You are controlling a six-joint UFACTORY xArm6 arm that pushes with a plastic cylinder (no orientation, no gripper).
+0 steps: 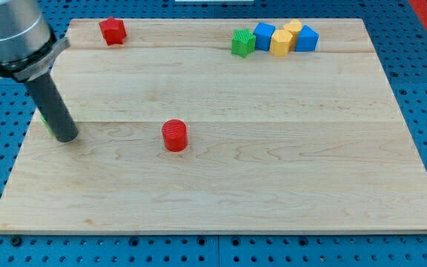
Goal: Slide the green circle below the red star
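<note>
- The counter [273, 193] is a pale wooden board made of joined planks, lying on a blue perforated base [421, 89] that shows on all sides of it.
- At the view's far left, my tip [67, 138] rests on the counter near its left edge; the dark rod rises from it toward the view's upper left into a grey arm housing.
- There is no pincer on this arm, so no open or closed state can be told.
- A sliver of green [44, 119] shows just behind the rod on its left side, touching or nearly touching it; this looks like the green circle, but its shape is mostly hidden.
- The red star [113, 30] sits at the counter's top edge, well above my tip and somewhat to its right.
- A red cylinder [174, 136] stands near the middle of the counter, well apart from my tip, with bare wood all around it.
- At the top right a tight cluster lies along the top edge: a green block [242, 42], a blue block [264, 35], a yellow block [281, 42], a second yellow block [293, 28] behind it, and another blue block [306, 38].
- The whole lower half and right side of the counter are bare wood.
- I can read no writing or labels.
</note>
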